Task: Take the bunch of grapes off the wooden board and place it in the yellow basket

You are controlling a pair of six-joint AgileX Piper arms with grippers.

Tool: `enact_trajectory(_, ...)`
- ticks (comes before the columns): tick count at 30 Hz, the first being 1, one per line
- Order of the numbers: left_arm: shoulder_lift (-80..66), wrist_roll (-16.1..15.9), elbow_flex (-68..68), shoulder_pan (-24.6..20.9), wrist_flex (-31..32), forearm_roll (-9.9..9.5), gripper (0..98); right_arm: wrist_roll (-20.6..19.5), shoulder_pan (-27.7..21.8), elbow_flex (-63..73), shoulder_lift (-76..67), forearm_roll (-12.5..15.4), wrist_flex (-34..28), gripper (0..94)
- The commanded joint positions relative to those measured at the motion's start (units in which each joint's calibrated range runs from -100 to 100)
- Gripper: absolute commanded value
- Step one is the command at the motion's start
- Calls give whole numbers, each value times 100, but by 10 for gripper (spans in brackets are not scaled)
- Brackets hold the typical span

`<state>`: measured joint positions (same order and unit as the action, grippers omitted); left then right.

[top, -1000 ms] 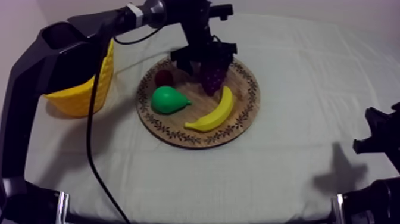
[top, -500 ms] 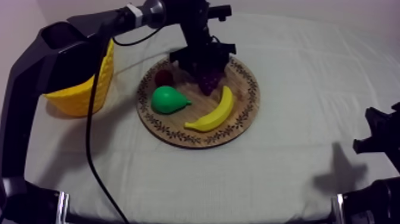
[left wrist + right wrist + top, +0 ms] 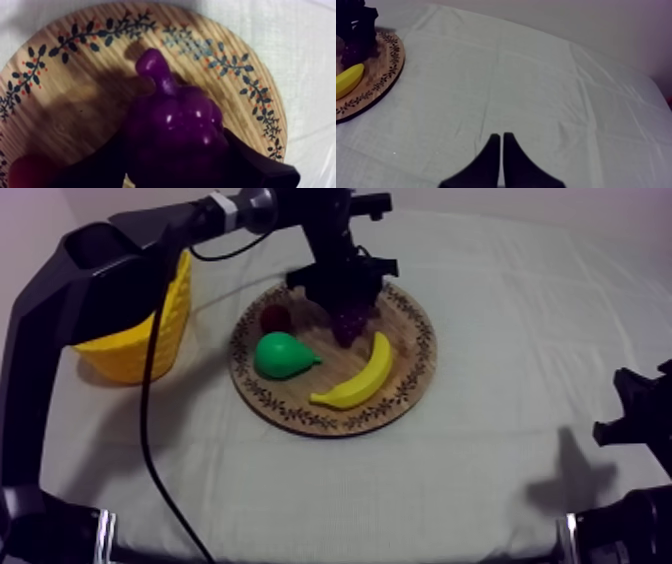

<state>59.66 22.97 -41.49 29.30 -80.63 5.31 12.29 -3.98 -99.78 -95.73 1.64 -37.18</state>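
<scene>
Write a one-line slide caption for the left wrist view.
Fingers of the left gripper shut on the bunch of grapes over the wooden board, small red fruit nearby.

No legible text, label, brand, number or sign is present.

The rim of the wooden board [image 3: 408,328] carries a leaf-and-dot ornament [image 3: 90,42]; this is pattern, not lettering.

A white band [image 3: 226,210] circles the left arm, beyond the far left edge of the board. It may be a label, but no characters can be made out on it.
</scene>
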Motion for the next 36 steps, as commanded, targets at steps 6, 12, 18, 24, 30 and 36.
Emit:
enact_trajectory(6, -384, -190, 718, -20, 530, 72, 446, -1, 0, 1, -2, 0, 1, 5)
enact_trajectory(12, -1086, -476, 1709, -100, 1100, 198, 444, -1, 0, 1, -2, 0, 1, 5)
enact_trajectory(18, -2009, -738, 2567, -101, 1479, 218, 430, -1, 0, 1, -2, 0, 1, 5)
enact_trajectory(24, -3158, -1037, 3502, -35, 1788, 203, 429, -1, 0, 1, -2, 0, 1, 5)
enact_trajectory(30, -4302, -1251, 4279, 55, 1865, 170, 428, -1, 0, 1, -2, 0, 1, 5)
enact_trajectory(36, -5304, -1394, 5113, 122, 1912, 172, 427, -1, 0, 1, -2, 0, 1, 5)
